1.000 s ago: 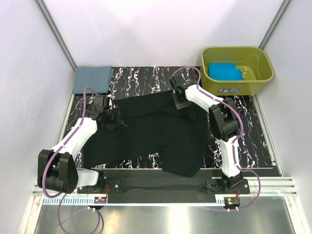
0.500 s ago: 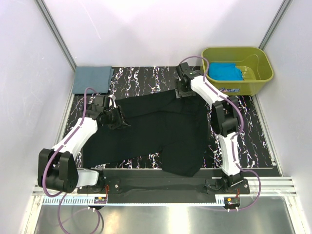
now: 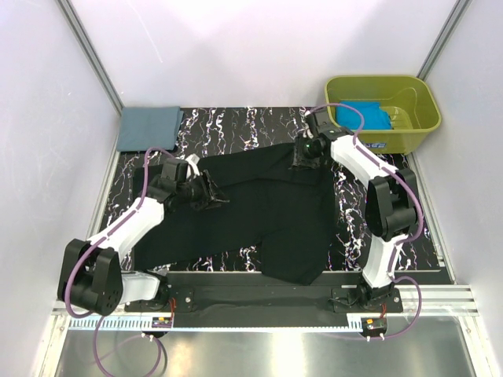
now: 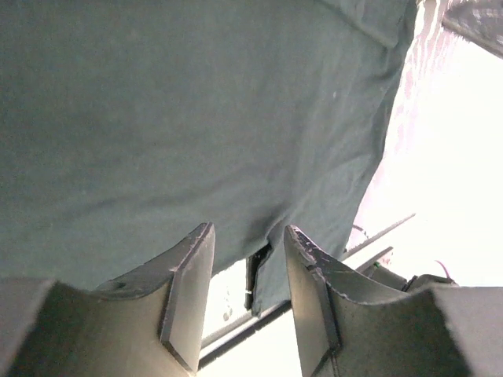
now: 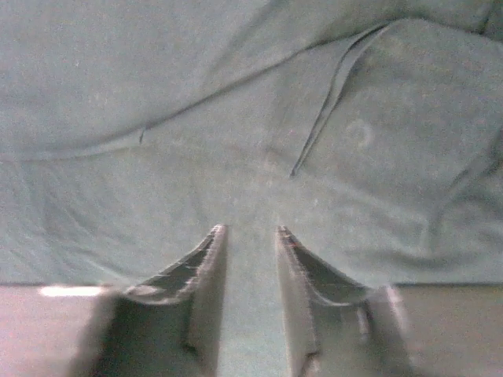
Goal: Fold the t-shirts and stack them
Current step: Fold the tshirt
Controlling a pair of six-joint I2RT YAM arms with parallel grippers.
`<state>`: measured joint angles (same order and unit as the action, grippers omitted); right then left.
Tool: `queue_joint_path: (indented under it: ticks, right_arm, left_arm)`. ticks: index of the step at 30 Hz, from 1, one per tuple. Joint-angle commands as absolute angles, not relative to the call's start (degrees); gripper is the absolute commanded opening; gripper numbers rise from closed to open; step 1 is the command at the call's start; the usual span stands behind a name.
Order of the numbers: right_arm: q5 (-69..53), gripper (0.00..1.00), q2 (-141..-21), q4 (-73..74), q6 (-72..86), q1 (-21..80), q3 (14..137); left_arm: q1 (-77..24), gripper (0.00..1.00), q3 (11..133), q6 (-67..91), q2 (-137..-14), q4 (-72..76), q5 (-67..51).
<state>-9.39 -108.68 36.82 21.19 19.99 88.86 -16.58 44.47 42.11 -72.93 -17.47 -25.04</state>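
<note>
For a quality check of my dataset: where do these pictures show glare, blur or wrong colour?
Left wrist: right side burnt out to white, black t-shirt looks grey-green. Right wrist: soft, dull cast, right end effector blurred. Top external: sharp, evenly lit.

The marbled tabletop (image 3: pixel 236 126) carried 3 things: a black t-shirt (image 3: pixel 259 212) spread across its middle, a folded grey-blue t-shirt (image 3: pixel 148 127) far-left, an olive tub (image 3: pixel 425 118) far-right.

Plain white panel walls (image 3: pixel 259 47) close the space on three sides, with slanting grey aluminium frame posts (image 3: pixel 88 55) at the far corners. Between them lies the black white-veined marbled surface (image 3: pixel 236 126) in soft, even light. An olive-green plastic tub (image 3: pixel 409 141) stands at its far right corner.
</note>
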Motion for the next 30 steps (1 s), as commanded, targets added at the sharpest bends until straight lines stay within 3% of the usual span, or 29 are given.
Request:
queue_joint_path:
  ticks: [1,14,23,30]
  right_arm:
    - [-19.6,0.27,-110.7,25.6,27.3,15.7,85.7]
    - [-24.3,0.44,-116.9,21.7,30.9,14.2,82.7]
    - [-23.9,0.48,-118.1,21.4,29.7,14.2,81.4]
    - [-25.7,0.45,-120.1,19.7,30.8,14.2,81.4]
  left_arm:
    - [-16.6,0.45,42.2,44.5,-69.5,-15.0,-26.5]
    - [-16.6,0.45,43.6,42.3,-67.1,-20.3,-24.1]
    - [-16.7,0.45,43.2,42.4,-67.1,-20.8,-23.7]
    - [-16.6,0.45,43.1,42.4,-67.0,-21.1,-23.2]
